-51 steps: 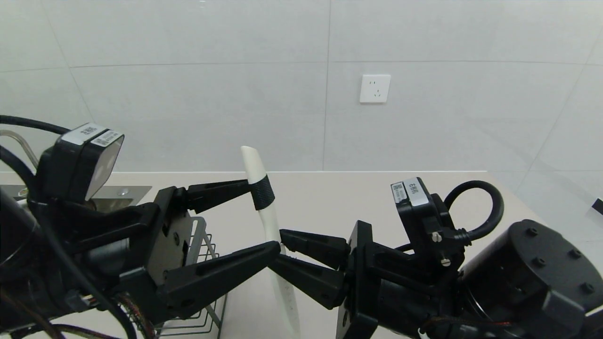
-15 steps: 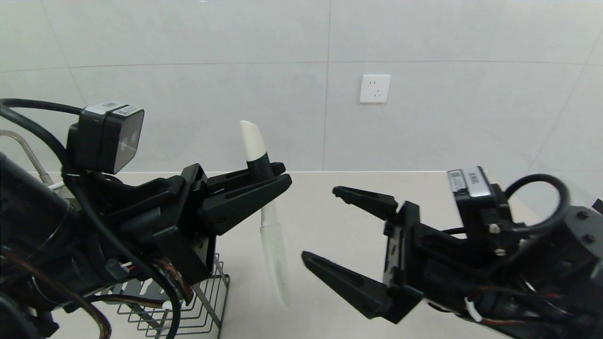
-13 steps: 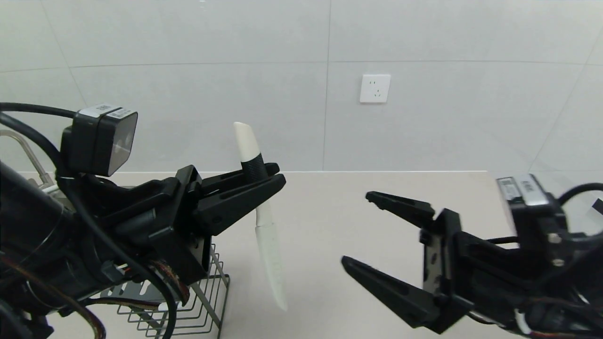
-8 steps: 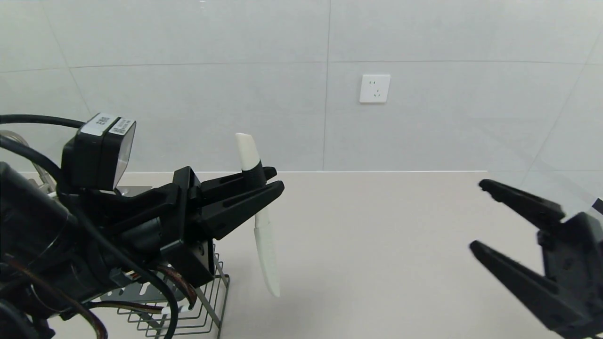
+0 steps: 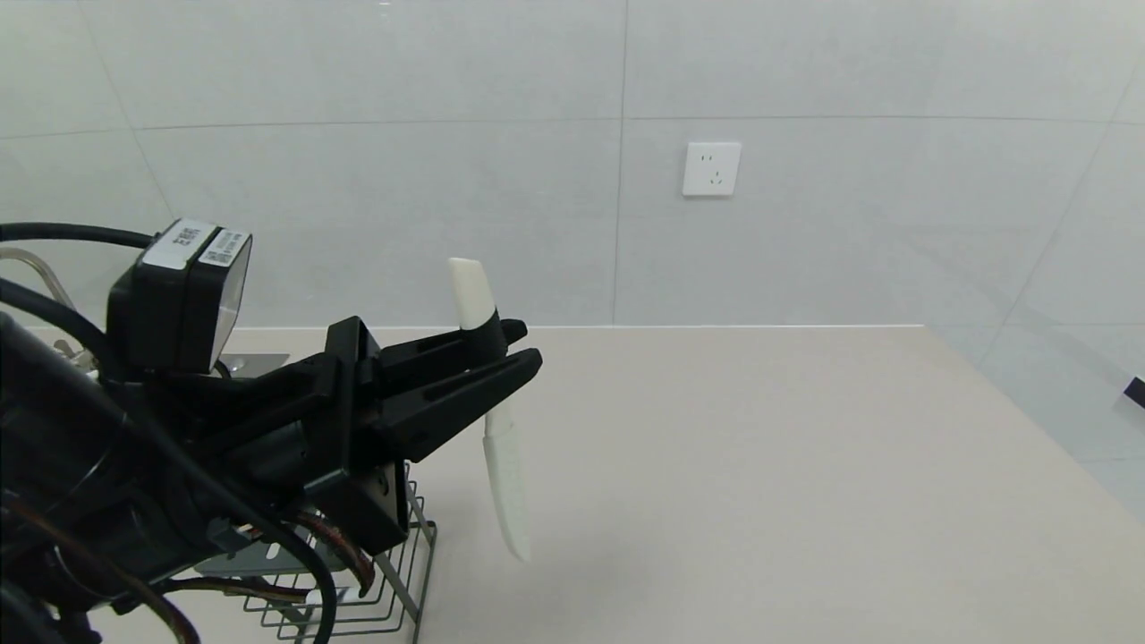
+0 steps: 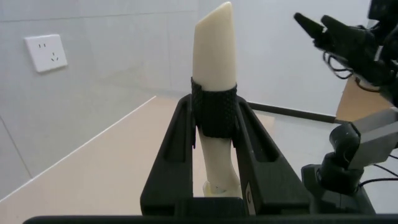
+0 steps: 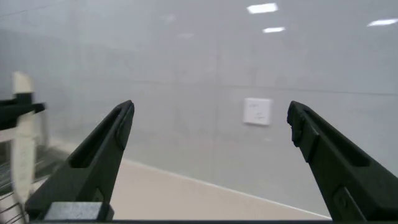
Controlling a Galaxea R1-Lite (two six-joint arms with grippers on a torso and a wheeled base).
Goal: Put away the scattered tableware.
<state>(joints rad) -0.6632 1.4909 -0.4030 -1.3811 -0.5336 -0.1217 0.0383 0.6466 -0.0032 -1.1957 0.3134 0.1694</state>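
White knife (image 5: 504, 465), black textured band on handle. Near upright: handle end at 12 o'clock, blade tip at 6, over the counter (image 5: 760, 465). Left gripper (image 5: 517, 351) clamps the band. Wire rack (image 5: 394, 590) at its 8 o'clock.

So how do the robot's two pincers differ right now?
The left pincer is shut on a white knife, at its black band; the right pincer is wide open and holds nothing. The left pincer is over the counter by a wire rack; the right pincer stands well off from them. Both are black and two-pronged.
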